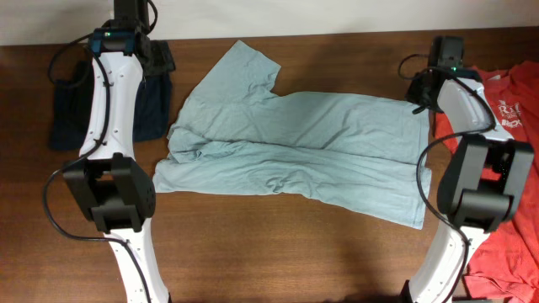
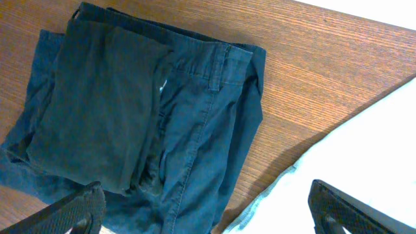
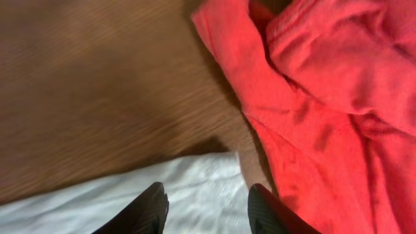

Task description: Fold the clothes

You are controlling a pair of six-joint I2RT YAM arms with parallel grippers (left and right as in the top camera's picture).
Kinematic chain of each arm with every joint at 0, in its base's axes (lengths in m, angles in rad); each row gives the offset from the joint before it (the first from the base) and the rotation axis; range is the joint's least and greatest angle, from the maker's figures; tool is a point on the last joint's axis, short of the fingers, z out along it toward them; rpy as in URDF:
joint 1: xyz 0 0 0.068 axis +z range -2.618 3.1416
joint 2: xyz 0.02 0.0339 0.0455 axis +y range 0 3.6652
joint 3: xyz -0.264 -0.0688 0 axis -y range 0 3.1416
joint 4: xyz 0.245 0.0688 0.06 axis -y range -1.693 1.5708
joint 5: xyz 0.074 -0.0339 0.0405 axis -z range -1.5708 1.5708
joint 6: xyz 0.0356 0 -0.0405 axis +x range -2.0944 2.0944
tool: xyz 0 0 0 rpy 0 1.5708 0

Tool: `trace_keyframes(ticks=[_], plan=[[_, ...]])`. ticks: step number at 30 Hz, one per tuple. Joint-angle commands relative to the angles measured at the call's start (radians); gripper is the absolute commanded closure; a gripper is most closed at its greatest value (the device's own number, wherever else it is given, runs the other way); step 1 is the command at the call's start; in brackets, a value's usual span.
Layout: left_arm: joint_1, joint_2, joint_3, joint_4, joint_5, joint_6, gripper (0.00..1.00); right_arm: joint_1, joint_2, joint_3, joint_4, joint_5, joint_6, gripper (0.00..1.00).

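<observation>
Now: pale shirt [image 1: 295, 143], spread across the table [image 1: 278, 252] centre. Right gripper [image 3: 208, 209], half open, empty, over its hem corner; left gripper [image 2: 208, 211], wide open, empty, over dark trousers [image 2: 130, 110]. Pinch the edge squarely before you lift.

Red shirt [image 3: 325, 97] beside pale shirt [image 3: 130, 201]

Brown wooden table [image 1: 278, 248] under pale grey-blue T-shirt [image 1: 320, 143], folded navy pieces [image 1: 67, 118], red-orange T-shirt [image 1: 509, 244].
</observation>
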State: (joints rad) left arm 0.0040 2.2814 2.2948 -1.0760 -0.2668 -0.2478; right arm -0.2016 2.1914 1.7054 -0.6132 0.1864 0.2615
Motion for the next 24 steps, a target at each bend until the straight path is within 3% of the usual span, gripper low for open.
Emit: trace_keyframes(ticks=[1,7,24], plan=[[0.000,-0.032,0.016,-0.002,-0.008,-0.005,0.01,-0.026,0.060,0.013,0.020,0.028,0.005,0.53],[0.000,-0.032,0.016,-0.002,-0.008,-0.006,0.01,-0.030,0.090,0.013,0.039,0.023,0.006,0.47],[0.000,-0.032,0.016,-0.002,-0.008,-0.006,0.01,-0.027,0.093,0.002,0.053,-0.104,0.006,0.47]])
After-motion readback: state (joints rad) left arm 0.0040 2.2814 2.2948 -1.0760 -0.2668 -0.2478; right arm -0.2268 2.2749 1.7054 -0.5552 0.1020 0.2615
